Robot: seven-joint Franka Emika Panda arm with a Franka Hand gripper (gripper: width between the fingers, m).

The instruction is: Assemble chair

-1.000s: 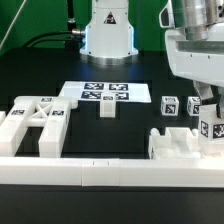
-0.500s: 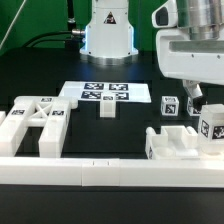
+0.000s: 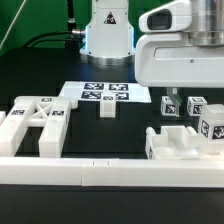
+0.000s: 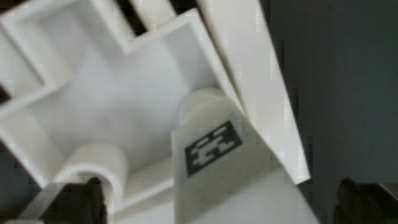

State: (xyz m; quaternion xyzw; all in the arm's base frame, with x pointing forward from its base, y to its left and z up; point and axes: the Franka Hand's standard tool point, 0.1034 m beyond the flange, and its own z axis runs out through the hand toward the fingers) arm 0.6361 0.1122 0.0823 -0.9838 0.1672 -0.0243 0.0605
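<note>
The chair is in loose glossy white pieces. An X-braced frame [image 3: 35,122] lies at the exterior view's left. A notched block [image 3: 180,142] sits at the right, with a tagged post [image 3: 211,127] standing upright at its right end. Two small tagged cubes [image 3: 170,106] [image 3: 195,105] lie just behind the block. In the wrist view my gripper [image 4: 217,206] is open. Its dark fingers [image 4: 71,200] stand well apart on either side of the tagged post [image 4: 214,145], clear of it, with the notched block [image 4: 107,80] beyond. In the exterior view only one dark fingertip [image 3: 170,95] shows under the big white hand.
The marker board [image 3: 105,93] lies at the middle back, with a small white piece [image 3: 107,108] at its front edge. A long plain white rail [image 3: 110,172] runs along the front. The robot's base [image 3: 108,35] stands behind.
The gripper has opened and let go of the tagged post, which stays upright on the block. In the exterior view the hand has come down a little and shifted left.
</note>
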